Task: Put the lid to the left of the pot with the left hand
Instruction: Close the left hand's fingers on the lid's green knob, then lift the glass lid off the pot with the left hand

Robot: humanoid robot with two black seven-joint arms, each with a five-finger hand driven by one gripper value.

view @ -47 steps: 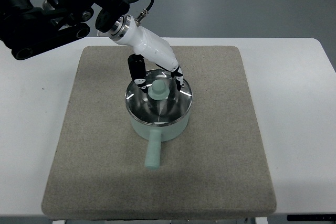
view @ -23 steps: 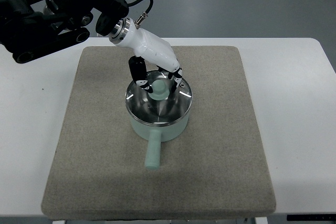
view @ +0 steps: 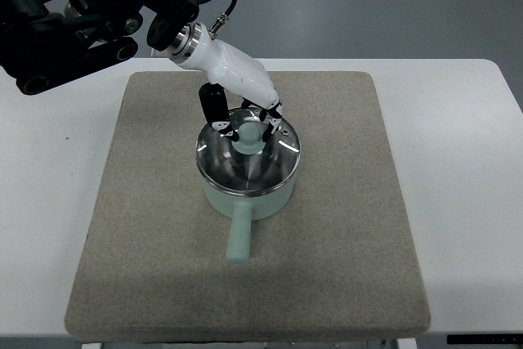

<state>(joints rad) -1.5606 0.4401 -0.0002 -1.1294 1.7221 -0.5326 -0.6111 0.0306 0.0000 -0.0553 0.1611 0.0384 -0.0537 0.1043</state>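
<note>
The left robot hand (view: pixel 245 126) sits right over the lid (view: pixel 248 155), its fingers (view: pixel 214 109) seemingly pinching the knob (view: pixel 248 137), with bare mat (view: pixel 147 202) to the pot's (view: pixel 245 194) left.

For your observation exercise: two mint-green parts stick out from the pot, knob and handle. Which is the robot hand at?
The lid knob, on top; left robot hand fingers flank it. The long handle juts free.
</note>
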